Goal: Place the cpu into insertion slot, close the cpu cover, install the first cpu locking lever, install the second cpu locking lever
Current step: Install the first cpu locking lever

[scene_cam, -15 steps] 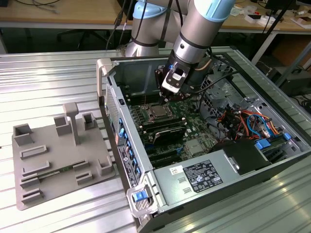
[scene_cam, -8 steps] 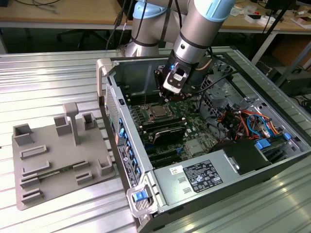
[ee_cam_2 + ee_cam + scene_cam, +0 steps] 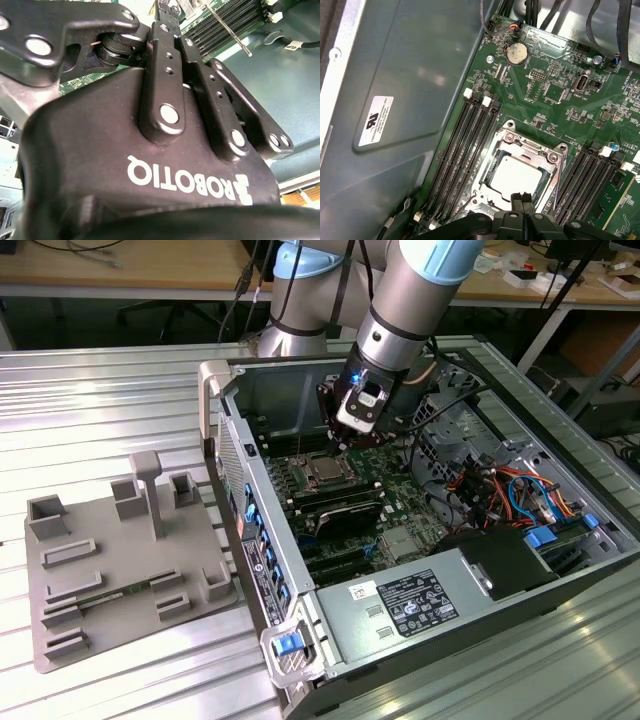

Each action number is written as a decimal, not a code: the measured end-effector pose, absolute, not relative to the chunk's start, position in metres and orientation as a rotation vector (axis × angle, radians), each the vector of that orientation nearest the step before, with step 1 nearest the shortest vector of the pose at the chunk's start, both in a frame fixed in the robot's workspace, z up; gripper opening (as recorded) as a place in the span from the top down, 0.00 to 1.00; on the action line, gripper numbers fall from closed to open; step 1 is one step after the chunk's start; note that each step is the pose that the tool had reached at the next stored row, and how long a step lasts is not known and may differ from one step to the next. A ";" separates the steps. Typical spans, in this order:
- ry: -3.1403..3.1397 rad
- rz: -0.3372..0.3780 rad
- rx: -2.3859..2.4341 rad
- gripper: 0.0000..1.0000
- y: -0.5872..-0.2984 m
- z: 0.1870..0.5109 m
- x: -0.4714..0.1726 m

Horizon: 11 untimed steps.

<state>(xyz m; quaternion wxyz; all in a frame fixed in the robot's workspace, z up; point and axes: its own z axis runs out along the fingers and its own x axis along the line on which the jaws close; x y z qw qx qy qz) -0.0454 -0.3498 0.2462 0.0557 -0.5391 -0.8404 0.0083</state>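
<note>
The cpu point(image 3: 517, 177) shows its silver top inside the insertion slot on the green board point(image 3: 555, 107). The silver cpu cover point(image 3: 492, 159) lies flat around it, so the slot itself is mostly hidden. My gripper point(image 3: 522, 199) hangs just above the socket's edge with its black fingertips point(image 3: 517, 200) together and nothing visible between them. One thin wire locking lever point(image 3: 556, 180) runs along one side of the socket, another point(image 3: 462, 205) stands raised on the opposite side. In the second wrist view a metal rod point(image 3: 227, 30) stands close to my gripper point(image 3: 165, 9). In the exterior view my gripper point(image 3: 340, 445) is over the cpu point(image 3: 325, 472).
Long black memory slots point(image 3: 465, 150) flank the socket on both sides. The open computer case point(image 3: 250, 540) has tall grey walls, and cables point(image 3: 500, 490) lie at the exterior view's right. A grey fixture plate point(image 3: 110, 560) sits on the table at the exterior view's left.
</note>
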 end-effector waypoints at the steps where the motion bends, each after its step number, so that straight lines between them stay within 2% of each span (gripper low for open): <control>1: -2.552 0.025 -1.633 0.89 -0.350 0.246 -0.045; 11: -2.569 0.025 -1.606 0.89 -0.350 0.246 -0.045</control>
